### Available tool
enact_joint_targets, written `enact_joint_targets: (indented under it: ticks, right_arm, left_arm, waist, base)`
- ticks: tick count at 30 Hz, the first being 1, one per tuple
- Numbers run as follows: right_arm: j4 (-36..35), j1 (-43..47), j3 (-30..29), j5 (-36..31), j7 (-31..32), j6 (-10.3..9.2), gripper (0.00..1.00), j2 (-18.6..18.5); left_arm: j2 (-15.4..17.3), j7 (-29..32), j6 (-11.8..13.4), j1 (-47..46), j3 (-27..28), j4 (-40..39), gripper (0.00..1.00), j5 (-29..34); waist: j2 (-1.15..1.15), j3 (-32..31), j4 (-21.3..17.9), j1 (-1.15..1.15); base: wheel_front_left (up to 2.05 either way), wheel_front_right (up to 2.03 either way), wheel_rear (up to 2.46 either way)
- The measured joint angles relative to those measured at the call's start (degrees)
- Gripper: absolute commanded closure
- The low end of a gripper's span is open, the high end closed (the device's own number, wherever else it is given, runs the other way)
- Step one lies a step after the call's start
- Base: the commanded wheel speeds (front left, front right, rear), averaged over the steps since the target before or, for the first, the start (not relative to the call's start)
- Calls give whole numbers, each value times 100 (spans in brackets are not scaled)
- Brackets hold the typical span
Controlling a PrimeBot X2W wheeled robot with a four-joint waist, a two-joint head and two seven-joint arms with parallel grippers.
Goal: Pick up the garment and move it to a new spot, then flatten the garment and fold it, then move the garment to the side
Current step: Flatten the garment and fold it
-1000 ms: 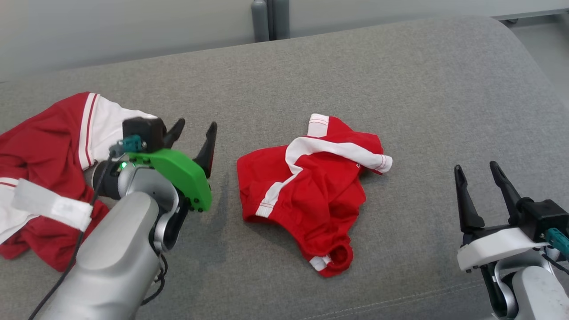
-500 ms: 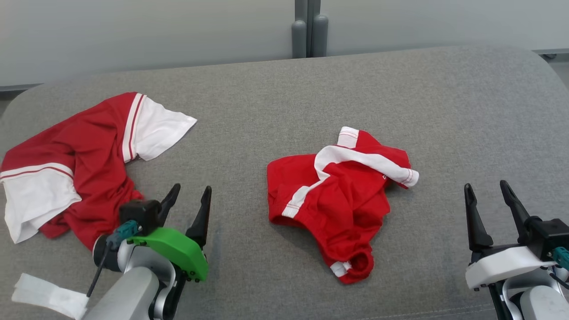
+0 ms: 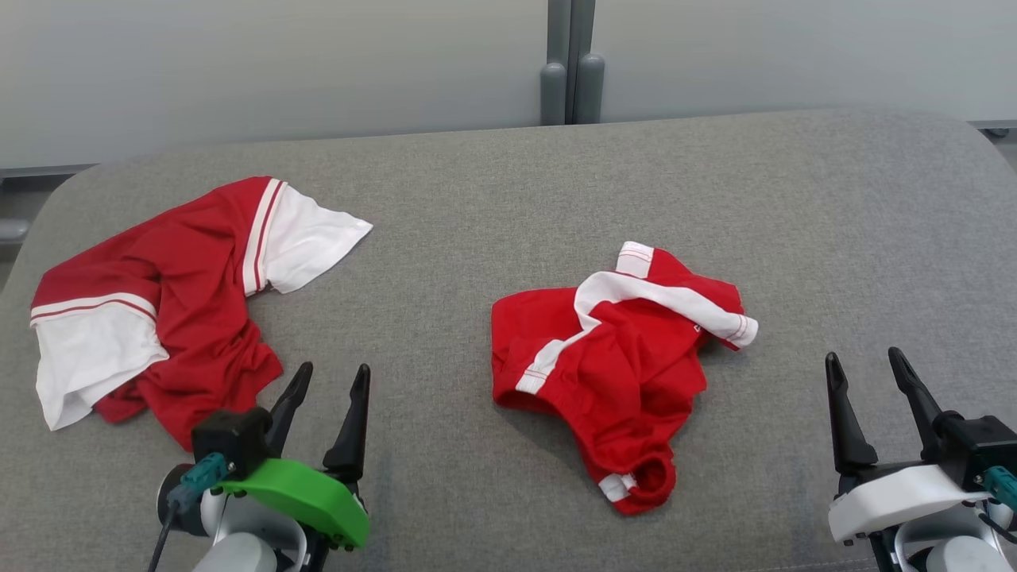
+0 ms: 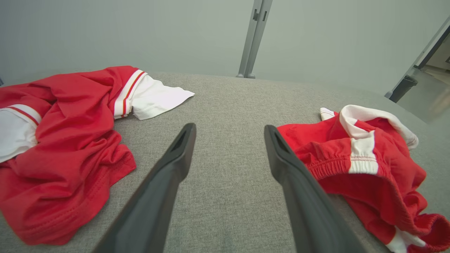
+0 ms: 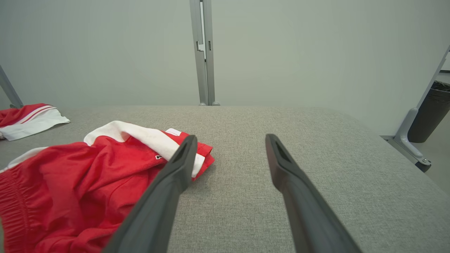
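Observation:
Two red-and-white garments lie on the grey padded surface. A crumpled pair of shorts sits at the centre, white stripes showing. A shirt with white sleeves lies rumpled at the far left. My left gripper hovers open at the lower left, between the two garments and touching neither. At the lower right my right gripper stands open, just right of the shorts, with nothing between its fingers.
A pale wall with a grey post runs behind the surface. The surface's corners round off at the far left and far right. A dark bin stands on the floor beyond the right edge.
The head camera has tilted up, so the whole picture shifted down. My left arm has drawn back from beside the shirt toward my body. Both grippers stay open and the garments lie unmoved.

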Motion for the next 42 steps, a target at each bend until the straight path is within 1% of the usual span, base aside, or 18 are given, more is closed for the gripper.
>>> enact_joint_targets:
  ticks: [6, 12, 18, 23, 27, 33, 37, 42]
  right_arm:
    - [-18, 66, -29, 1, 0, -1, 0, 32]
    - [-24, 68, -21, -9, 0, 4, 0, 26]
    - [98, 23, 23, -58, 0, 18, 0, -54]
    - [595, -276, 168, -56, 15, 119, 0, -36]
    - [989, -677, 191, -53, 160, 126, 0, -36]
    - [1460, -1154, 193, -54, 323, 181, 0, -124]
    - [1748, -1342, 268, -15, 361, 264, 0, -109]
    - [2035, -1631, 327, 27, 377, 296, 0, -101]
  left_arm:
    - [-10, 0, 1, 380, 130, -275, 0, 156]
    - [-25, 0, 2, 489, 250, -576, 0, 372]
    - [-55, 0, 10, 639, 283, -827, 0, 469]
    - [-85, 0, 24, 660, 249, -1015, 0, 565]
    - [-146, 0, 24, 659, 120, -1071, 0, 702]
    - [-180, 0, 24, 654, -1, -1167, 0, 747]
    - [-183, 0, 24, 650, -9, -1227, 0, 797]
    - [-186, 0, 24, 644, -2, -1250, 0, 847]
  waist:
    - [0, 17, -14, 0]
    - [0, 42, -13, 0]
    - [0, 110, 17, 0]
    - [0, 249, 69, 0]
    - [0, 381, 138, 0]
    - [0, 531, 327, 0]
    - [0, 642, 451, 0]
    - [0, 774, 581, 0]
  base:
    - [0, 0, 0]
    - [0, 0, 0]
    - [0, 0, 0]
    - [0, 0, 0]
    - [0, 0, 0]
    - [0, 0, 0]
    - [0, 0, 0]
    - [0, 0, 0]
